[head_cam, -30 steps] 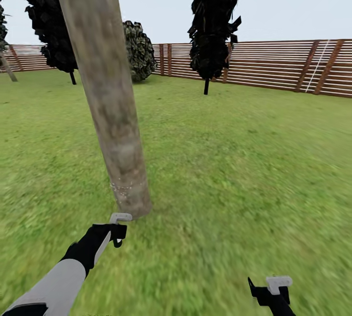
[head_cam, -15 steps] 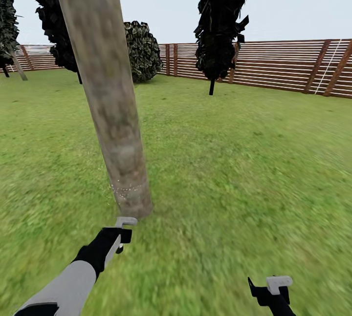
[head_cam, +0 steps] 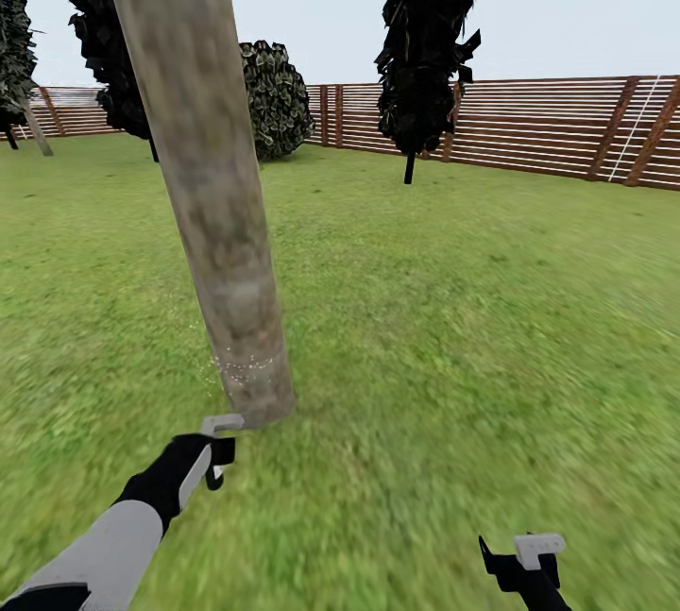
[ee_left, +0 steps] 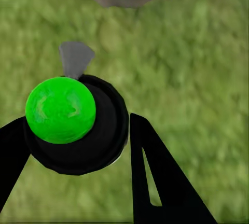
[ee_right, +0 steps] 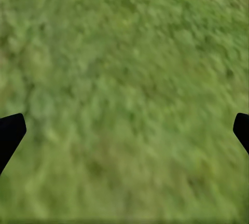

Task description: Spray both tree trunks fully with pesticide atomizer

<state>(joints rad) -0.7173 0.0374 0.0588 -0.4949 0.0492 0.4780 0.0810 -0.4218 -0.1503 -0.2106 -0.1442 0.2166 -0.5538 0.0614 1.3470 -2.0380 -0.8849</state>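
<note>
Left gripper (head_cam: 219,450) has drawn back from tree trunk (head_cam: 212,195), gripping atomizer (ee_left: 78,125)

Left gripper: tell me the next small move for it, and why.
Probably raise the left gripper and the atomizer it holds, keeping the nozzle toward the tree trunk. The pale specks sit in one low band near the trunk's base, and the bark above looks bare, so spraying higher up seems the sensible step.
</note>
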